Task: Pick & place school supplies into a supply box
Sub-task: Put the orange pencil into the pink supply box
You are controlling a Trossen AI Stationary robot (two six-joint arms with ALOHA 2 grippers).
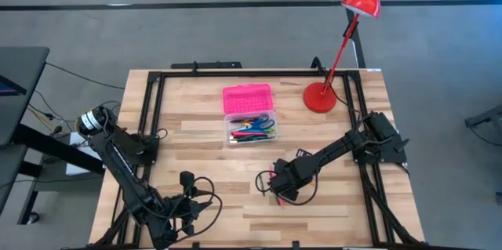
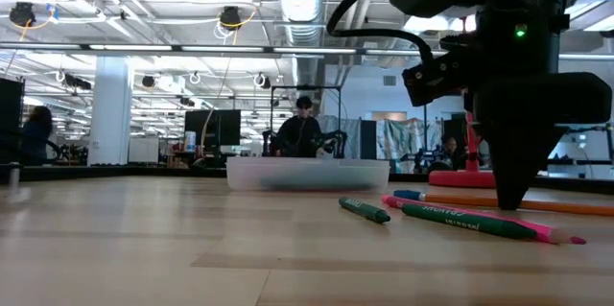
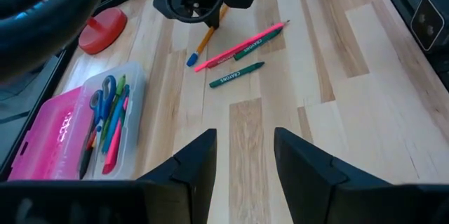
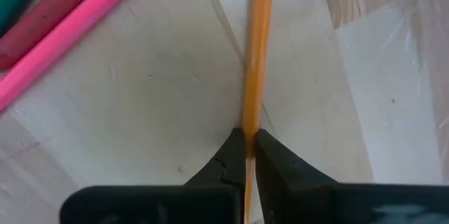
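Right now the right gripper (image 4: pixel 249 150) is down at the table near the front middle, its two dark fingers pinched tight on an orange pencil (image 4: pixel 257 55) with a blue eraser end. The pencil lies flat on the wood, running straight out from between the fingertips. Just beside it on the boards lie a pink pencil (image 3: pixel 242 45), a short green crayon (image 3: pixel 236 75) and another green crayon (image 3: pixel 258 42) touching the pink one.

Farther back on the table sits the supply box (image 1: pixel 250 130), its clear base holding blue-handled scissors (image 3: pixel 96 102) and a cluster of pens in pink, green and other colours. Its pink lid (image 1: pixel 247 96) lies open flat behind the base, on the side toward the red desk lamp (image 1: pixel 345 38), whose round base stands well apart to the right of the box.

The left gripper (image 3: pixel 244 155) waits at the front left corner of the table (image 1: pixel 204 195), above bare wood, fingers parted with nothing between them, pointing toward the loose crayons.

Beyond the table, a person (image 2: pixel 301 131) stands in the room behind the box.
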